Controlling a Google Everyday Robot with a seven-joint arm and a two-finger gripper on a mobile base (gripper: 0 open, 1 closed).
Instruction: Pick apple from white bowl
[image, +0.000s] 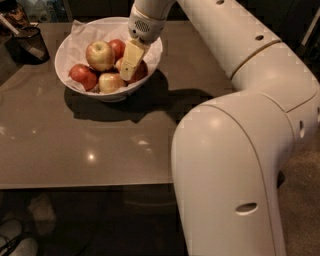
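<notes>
The white bowl (67, 42), lined with crumpled white paper, stands at the table's far left and holds several apples. The deep-red apple (141, 71) lies at the bowl's right side, mostly hidden under my gripper (129, 64). The gripper reaches down into the bowl from above, right over and against this apple. A big yellow-green apple with red blush (100, 54) sits in the middle, a pale yellowish one (110, 82) in front, and red ones at the back (118, 46) and left (82, 75).
A small black mesh cup (28, 44) with utensils stands left of the bowl at the table's far corner. My large white arm (235, 150) fills the right side. The brown table (100, 145) has its front edge near the bottom.
</notes>
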